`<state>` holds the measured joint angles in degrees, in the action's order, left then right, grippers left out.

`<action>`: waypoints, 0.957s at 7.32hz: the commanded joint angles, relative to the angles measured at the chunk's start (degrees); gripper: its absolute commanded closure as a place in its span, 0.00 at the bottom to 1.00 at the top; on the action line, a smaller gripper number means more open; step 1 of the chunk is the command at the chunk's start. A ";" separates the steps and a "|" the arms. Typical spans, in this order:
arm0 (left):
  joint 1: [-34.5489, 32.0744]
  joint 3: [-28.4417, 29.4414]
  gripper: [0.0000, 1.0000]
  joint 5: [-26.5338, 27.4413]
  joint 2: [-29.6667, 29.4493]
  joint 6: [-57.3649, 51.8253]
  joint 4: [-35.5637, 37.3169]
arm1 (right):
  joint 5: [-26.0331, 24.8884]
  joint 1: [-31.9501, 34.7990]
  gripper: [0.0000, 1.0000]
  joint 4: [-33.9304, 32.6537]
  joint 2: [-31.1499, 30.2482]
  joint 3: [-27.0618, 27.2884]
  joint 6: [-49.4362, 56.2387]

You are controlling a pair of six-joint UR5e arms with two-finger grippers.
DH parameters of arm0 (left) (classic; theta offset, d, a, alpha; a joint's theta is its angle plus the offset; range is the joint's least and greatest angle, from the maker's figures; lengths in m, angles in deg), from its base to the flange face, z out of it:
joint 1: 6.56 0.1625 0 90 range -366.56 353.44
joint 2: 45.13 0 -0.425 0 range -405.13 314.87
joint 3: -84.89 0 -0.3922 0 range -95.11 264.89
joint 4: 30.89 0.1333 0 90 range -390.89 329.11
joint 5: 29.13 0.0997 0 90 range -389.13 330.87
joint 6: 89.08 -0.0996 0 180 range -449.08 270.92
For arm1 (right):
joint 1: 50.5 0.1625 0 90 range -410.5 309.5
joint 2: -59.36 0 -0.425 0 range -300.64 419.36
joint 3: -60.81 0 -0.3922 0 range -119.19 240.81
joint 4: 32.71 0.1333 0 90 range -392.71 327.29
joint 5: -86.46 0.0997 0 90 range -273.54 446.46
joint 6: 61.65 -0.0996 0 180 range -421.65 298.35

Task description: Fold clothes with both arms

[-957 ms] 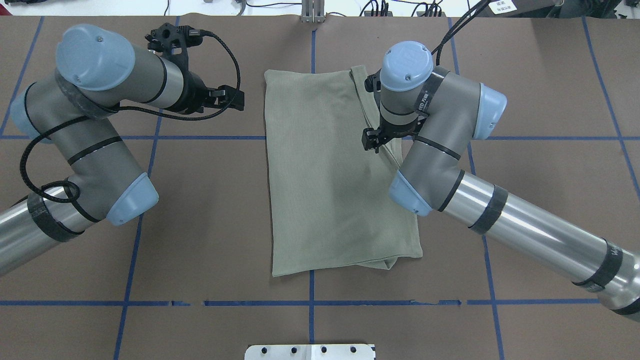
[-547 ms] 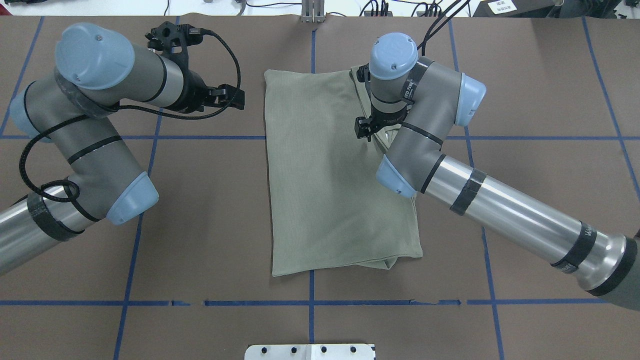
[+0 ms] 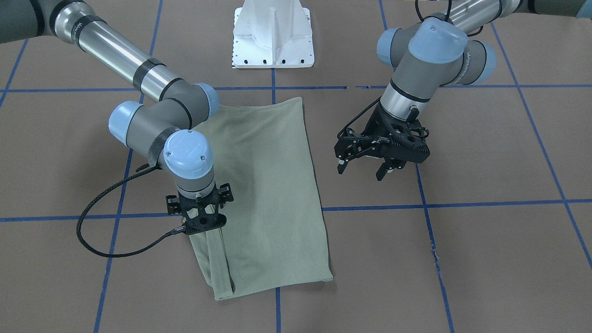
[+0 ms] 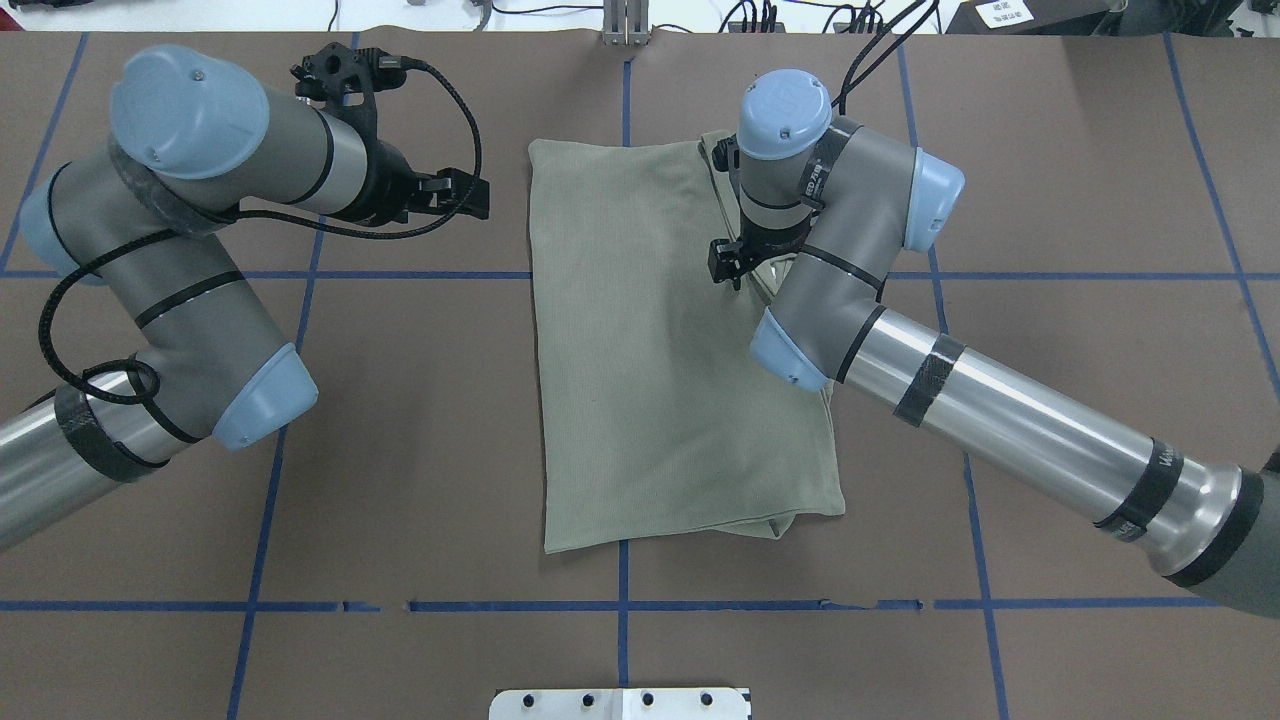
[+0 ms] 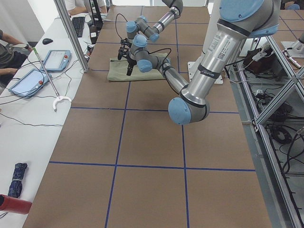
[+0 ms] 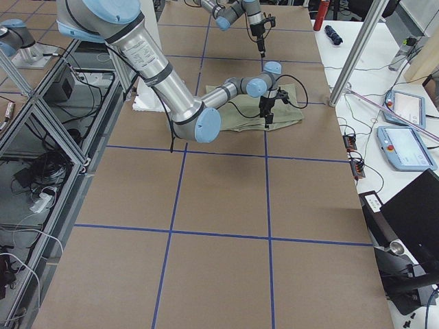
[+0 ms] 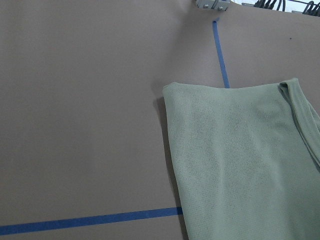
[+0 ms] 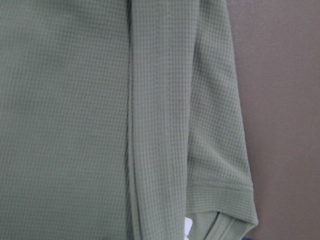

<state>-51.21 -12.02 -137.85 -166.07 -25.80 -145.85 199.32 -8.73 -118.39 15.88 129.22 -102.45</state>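
Observation:
The sage-green shirt (image 4: 650, 350) lies folded in a long rectangle at the table's middle. It also shows in the front-facing view (image 3: 273, 185). One sleeve (image 8: 160, 125) lies folded along its edge, the cuff (image 8: 220, 195) beside a white tag. My right gripper (image 3: 203, 230) points straight down with its tips at the fabric on that sleeve edge. It is seen edge-on, but it is open. In the overhead view the wrist hides it. My left gripper (image 3: 361, 172) is open and empty, above bare table beside the shirt's far corner (image 7: 170, 92).
The white pedestal base (image 3: 273, 41) stands at the robot's side of the table. Blue tape lines (image 4: 622, 575) cross the brown table cover. A metal post (image 5: 71, 33) and a desk with tablets (image 5: 57, 59) stand along the table's far side.
My right arm has moved down toward the shirt, with a small sideways shift. The left arm and the shirt have not moved.

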 commanded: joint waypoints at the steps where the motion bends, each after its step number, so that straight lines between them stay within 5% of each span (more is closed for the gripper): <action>1: 0.00 0.06 0.01 0.00 0.00 0.00 0.00 | 0.61 0.86 0.00 -0.18 -0.81 -0.03 0.98; 7: 0.09 -0.03 0.01 -0.09 -0.62 0.17 0.00 | -0.01 5.52 0.00 0.25 -4.50 -0.55 5.29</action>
<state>-51.08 -12.05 -137.94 -166.43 -25.70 -145.85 199.52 -3.77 -118.53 12.69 128.92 -97.79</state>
